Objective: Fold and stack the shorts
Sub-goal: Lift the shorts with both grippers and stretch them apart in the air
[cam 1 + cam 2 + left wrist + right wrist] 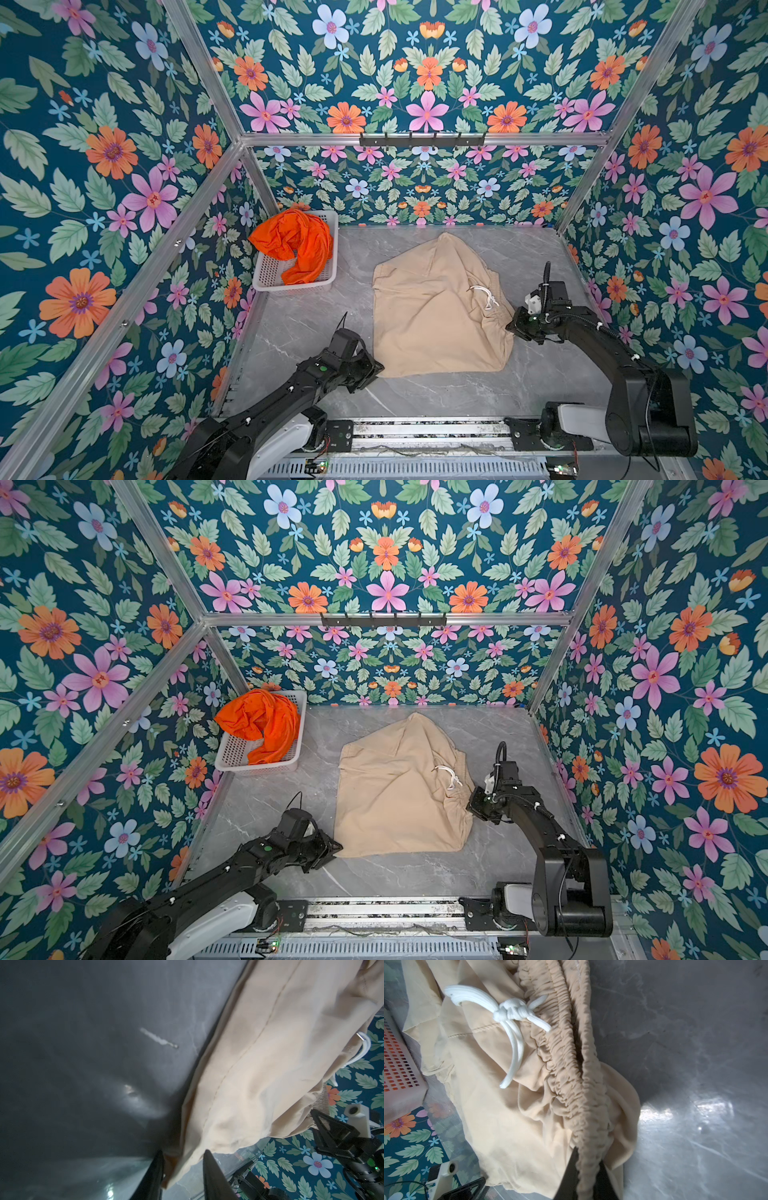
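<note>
The beige cloth shorts (pixel 436 307) lie spread on the grey marble table (pixel 316 316). Right hand (pixel 588 1157) pinches their gathered waistband (pixel 566 1064); left hand (pixel 184 1153) stands parted around a hem corner (pixel 174 1169). First fold, I'd judge: next, close left, lift together.

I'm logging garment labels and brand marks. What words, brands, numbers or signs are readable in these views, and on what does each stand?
None can be read.
The beige shorts show no tag or print, only a plain white drawstring.
The orange shorts and the white basket bear no lettering.
The small circuit boards at the near edge are too small to read.
</note>
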`<action>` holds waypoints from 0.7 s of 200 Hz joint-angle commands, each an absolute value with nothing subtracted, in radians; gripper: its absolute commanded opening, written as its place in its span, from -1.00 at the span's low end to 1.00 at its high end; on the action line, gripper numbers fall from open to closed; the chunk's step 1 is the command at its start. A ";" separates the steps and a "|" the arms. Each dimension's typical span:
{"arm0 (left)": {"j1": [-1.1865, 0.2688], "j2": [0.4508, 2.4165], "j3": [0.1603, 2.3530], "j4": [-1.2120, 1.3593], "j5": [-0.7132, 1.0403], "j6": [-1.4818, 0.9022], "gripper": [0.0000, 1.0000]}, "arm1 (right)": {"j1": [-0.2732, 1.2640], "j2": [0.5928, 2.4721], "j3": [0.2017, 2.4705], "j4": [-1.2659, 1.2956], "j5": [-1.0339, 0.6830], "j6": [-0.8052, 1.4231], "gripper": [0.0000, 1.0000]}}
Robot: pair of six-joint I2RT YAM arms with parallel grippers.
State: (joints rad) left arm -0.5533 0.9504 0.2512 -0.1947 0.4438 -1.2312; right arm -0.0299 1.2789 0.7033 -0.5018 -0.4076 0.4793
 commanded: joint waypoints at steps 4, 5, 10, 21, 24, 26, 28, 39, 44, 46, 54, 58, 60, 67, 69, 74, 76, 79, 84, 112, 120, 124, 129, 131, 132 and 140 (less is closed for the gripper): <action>-0.553 0.965 0.241 -0.180 0.399 -1.240 -0.31 | -0.029 1.259 0.703 -0.507 -0.423 0.490 -0.79; -0.553 0.965 0.241 -0.180 0.399 -1.240 -0.32 | -0.030 1.259 0.703 -0.507 -0.423 0.490 -0.79; -0.554 0.969 0.238 -0.174 0.399 -1.241 -0.35 | -0.030 1.255 0.702 -0.507 -0.424 0.489 -0.80; -0.554 0.972 0.233 -0.167 0.399 -1.241 -0.48 | -0.030 1.248 0.702 -0.509 -0.426 0.488 -0.80; -0.554 0.973 0.233 -0.167 0.399 -1.241 -0.53 | -0.028 1.246 0.702 -0.510 -0.426 0.488 -0.80; -0.553 0.972 0.233 -0.167 0.399 -1.241 -0.56 | -0.029 1.245 0.702 -0.511 -0.425 0.488 -0.81; -0.554 0.972 0.234 -0.166 0.399 -1.240 -0.60 | -0.029 1.244 0.704 -0.511 -0.425 0.488 -0.81; -0.553 0.964 0.244 -0.177 0.395 -1.231 -0.76 | -0.029 1.230 0.707 -0.519 -0.426 0.488 -0.83; -0.553 0.957 0.253 -0.191 0.388 -1.221 -0.84 | -0.029 1.223 0.710 -0.522 -0.424 0.488 -0.84; -0.553 0.953 0.259 -0.199 0.384 -1.217 -0.86 | -0.029 1.219 0.712 -0.524 -0.423 0.488 -0.85; -0.553 0.939 0.286 -0.239 0.362 -1.195 -0.96 | -0.029 1.203 0.719 -0.532 -0.422 0.490 -0.86; -0.554 0.933 0.303 -0.262 0.348 -1.180 -1.00 | -0.029 1.193 0.726 -0.537 -0.423 0.490 -0.86; -0.553 0.929 0.312 -0.274 0.340 -1.171 -1.00 | -0.029 1.188 0.730 -0.540 -0.425 0.490 -0.86; -0.552 0.917 0.350 -0.318 0.310 -1.140 -1.00 | -0.030 1.168 0.745 -0.551 -0.431 0.491 -0.87; -0.552 0.915 0.362 -0.330 0.301 -1.132 -1.00 | -0.030 1.161 0.750 -0.556 -0.433 0.492 -0.87; -0.553 0.909 0.393 -0.367 0.279 -1.109 -1.00 | -0.030 1.145 0.766 -0.564 -0.438 0.494 -0.88; -0.552 0.908 0.406 -0.380 0.269 -1.098 -1.00 | -0.031 1.138 0.771 -0.569 -0.440 0.494 -0.89; -0.552 0.906 0.429 -0.401 0.257 -1.085 -1.00 | -0.031 1.128 0.782 -0.575 -0.442 0.496 -0.89; -0.552 0.905 0.468 -0.433 0.233 -1.061 -1.00 | -0.030 1.111 0.803 -0.585 -0.445 0.497 -0.91; -0.552 0.941 0.742 -0.626 0.051 -0.885 -1.00 | -0.030 1.036 0.964 -0.664 -0.454 0.480 -0.92; -0.552 0.960 0.830 -0.670 -0.002 -0.833 -1.00 | -0.030 1.027 1.017 -0.688 -0.460 0.468 -0.92; -0.551 0.969 0.875 -0.689 -0.029 -0.809 -1.00 | -0.029 1.026 1.049 -0.700 -0.465 0.462 -0.93; -0.552 0.979 0.932 -0.711 -0.063 -0.783 -1.00 | -0.029 1.025 1.087 -0.718 -0.470 0.453 -0.93; -0.551 0.982 0.952 -0.719 -0.076 -0.772 -1.00 | -0.030 1.025 1.102 -0.724 -0.472 0.451 -0.92; -0.551 0.984 0.962 -0.723 -0.083 -0.766 -1.00 | -0.029 1.026 1.112 -0.727 -0.474 0.448 -0.92; -0.551 0.999 1.048 -0.746 -0.128 -0.719 -1.00 | -0.029 1.030 1.176 -0.751 -0.483 0.432 -0.92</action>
